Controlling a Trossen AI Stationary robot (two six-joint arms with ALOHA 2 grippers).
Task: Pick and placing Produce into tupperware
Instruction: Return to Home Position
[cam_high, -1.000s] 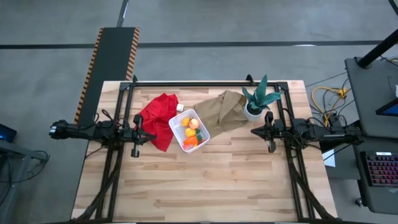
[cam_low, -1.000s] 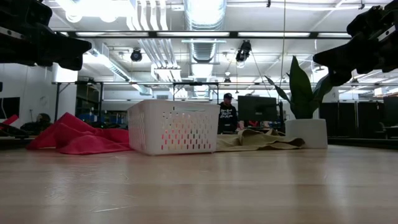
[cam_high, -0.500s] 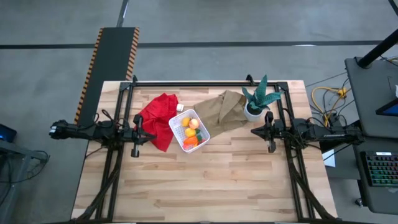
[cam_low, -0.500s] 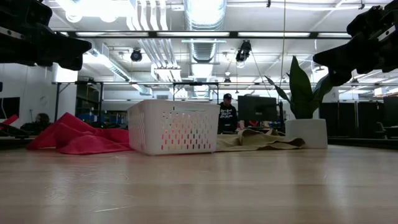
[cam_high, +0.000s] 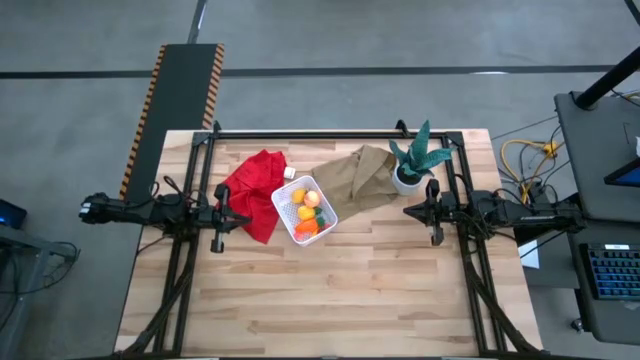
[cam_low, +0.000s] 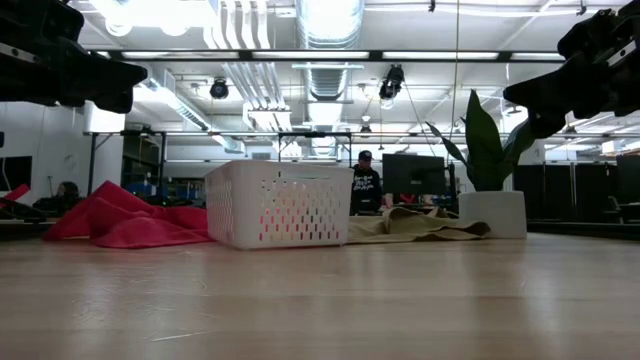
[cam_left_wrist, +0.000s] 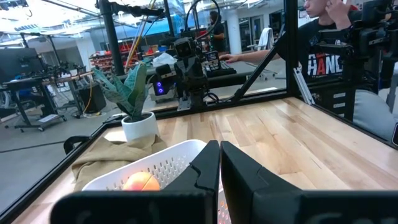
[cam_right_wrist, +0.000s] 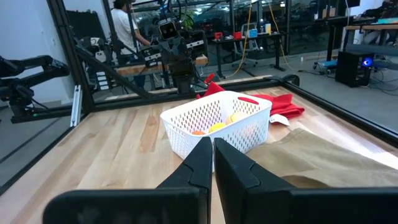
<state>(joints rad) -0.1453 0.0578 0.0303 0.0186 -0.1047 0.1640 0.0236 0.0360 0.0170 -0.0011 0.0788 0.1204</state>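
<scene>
1. Both sides first: read the left gripper (cam_high: 243, 216) at middle left of the high view, tip over the red cloth (cam_high: 255, 185), and the right gripper (cam_high: 410, 212) at middle right, just below the potted plant (cam_high: 410, 170). Note fingers pressed together on each in the wrist views, with nothing pinched.
2. Find the tupperware (cam_high: 285, 203) just below centre of the high view, between the red cloth on its left and the brown cloth on its upper right.
3. Look inside it for the Produce (cam_high: 299, 197): carrot (cam_high: 305, 229) toward the lower corner, lemon (cam_high: 305, 212) mid-basket, peach-coloured ball (cam_high: 312, 199) above that.
4. Expect light, hard, smooth toys. Pinch round pieces across the widest part, since these would probably roll or squirt out. Take the carrot across mid-body, not by the green top.
5. Treat the tupperware as light and stiff, likely to slide if bumped. Take hold at a rim wall if moving it.
</scene>
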